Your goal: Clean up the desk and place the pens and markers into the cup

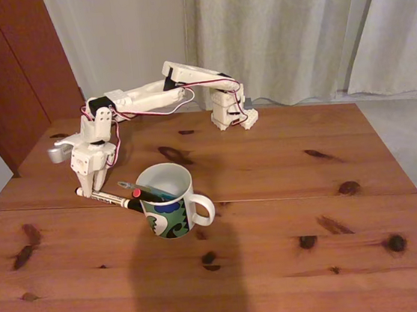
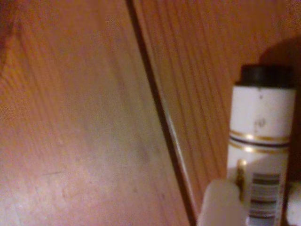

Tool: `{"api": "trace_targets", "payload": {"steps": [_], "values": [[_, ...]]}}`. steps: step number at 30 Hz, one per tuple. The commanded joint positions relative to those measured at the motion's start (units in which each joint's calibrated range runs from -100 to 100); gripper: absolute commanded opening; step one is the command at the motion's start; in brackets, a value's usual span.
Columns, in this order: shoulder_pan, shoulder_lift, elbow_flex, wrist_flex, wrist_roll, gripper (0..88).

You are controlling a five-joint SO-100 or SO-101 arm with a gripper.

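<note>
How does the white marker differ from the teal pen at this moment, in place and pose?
The white marker lies flat on the desk left of the mug, with the tool down at its far end; the teal pen sits inside the mug, leaning on its rim. The marker is white with a black cap; the pen is translucent teal. The marker looks thicker. Both are slim sticks pointing toward the mug's left side.

No readable words anywhere, just a barcode on the white marker [image 2: 261,155], sitting right between the fingers [image 2: 220,203], digits too blurry.
</note>
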Motion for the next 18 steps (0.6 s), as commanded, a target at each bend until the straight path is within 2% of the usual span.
{"api": "trace_targets", "payload": {"steps": [1, 7, 18], "values": [[0.1, -1.0, -0.8, -0.8, 0.1, 1.2], [-0.6, -4.8, -2.9, 1.8, -1.5, 1.2], [-7.0, -16.7, -2.9, 15.6, -2.0, 1.2]]}}
